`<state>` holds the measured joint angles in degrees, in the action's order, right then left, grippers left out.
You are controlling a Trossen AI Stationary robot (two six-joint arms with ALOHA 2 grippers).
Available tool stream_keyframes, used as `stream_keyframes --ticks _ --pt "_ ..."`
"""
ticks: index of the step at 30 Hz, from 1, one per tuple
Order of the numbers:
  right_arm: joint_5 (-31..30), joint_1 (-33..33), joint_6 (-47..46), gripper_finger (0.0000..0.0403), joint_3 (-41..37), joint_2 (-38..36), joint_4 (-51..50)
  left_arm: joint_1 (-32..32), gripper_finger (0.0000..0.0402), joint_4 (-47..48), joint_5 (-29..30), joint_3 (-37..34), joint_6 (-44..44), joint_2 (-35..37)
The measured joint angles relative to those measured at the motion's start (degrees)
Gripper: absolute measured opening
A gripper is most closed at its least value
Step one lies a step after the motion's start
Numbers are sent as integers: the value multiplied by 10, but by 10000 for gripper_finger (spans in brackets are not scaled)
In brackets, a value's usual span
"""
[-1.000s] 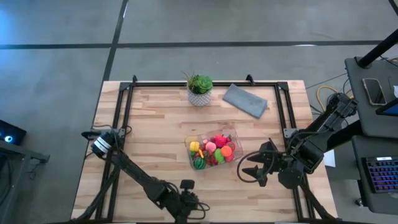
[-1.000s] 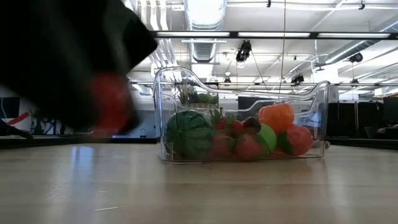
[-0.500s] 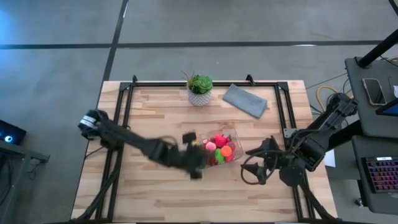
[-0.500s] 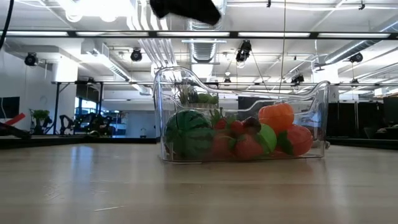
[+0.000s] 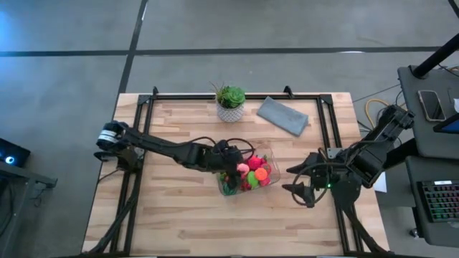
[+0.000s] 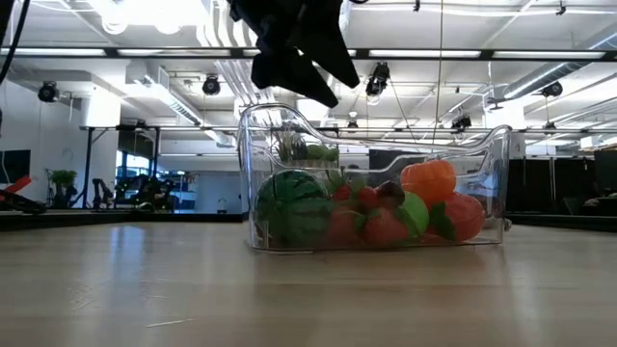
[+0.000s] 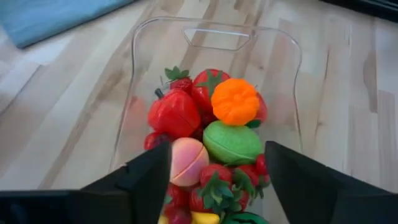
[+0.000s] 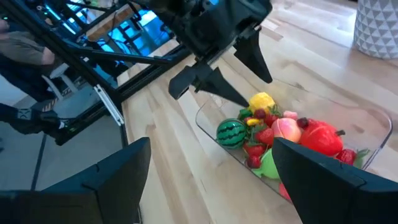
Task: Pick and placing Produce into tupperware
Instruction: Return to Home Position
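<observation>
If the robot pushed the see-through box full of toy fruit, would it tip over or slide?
Probably slide: the clear container sits low and flat on the smooth wooden table. The piled toy fruit likely weighs it down, steadying it. Its thin walls might flex if the left gripper, hovering above with open jaws, squeezed them.

Bright, even light falls from overhead on the table (image 5: 179, 208), and the shadows are soft. Down low, the ceiling strip lights (image 6: 318, 19) blaze white, and the left gripper (image 6: 301, 82) is a black silhouette against them. Glints run along the tupperware (image 6: 487, 145) walls. The wood carries a faint sheen. Up close, the right gripper (image 8: 211, 146) fingers (image 8: 329, 180) loom dark and soft, with a blue glow behind.
</observation>
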<state>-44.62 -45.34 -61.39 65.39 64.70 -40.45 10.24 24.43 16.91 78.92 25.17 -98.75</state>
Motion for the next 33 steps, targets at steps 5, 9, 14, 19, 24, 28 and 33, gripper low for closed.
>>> stream_keyframes --ticks 5,9,14,19,24,28,33 --pt "0 0 -2 327 0 -19 2 5 271 5 -43 9 73 33" --pt "6 0 -46 327 0 -36 12 14 274 -6 -208 6 72 88" --pt "63 5 96 327 -1 -40 62 40 274 -15 -212 0 -6 154" --pt "86 31 112 327 -47 -64 73 30 274 -68 -207 -75 -73 215" --pt "91 54 153 327 -157 -120 223 12 274 -239 -229 -231 -61 289" --pt "121 73 216 327 -269 -169 396 0 274 -453 -269 -387 -23 336" --pt "156 106 287 327 -350 -243 493 -18 274 -618 -278 -516 15 397"
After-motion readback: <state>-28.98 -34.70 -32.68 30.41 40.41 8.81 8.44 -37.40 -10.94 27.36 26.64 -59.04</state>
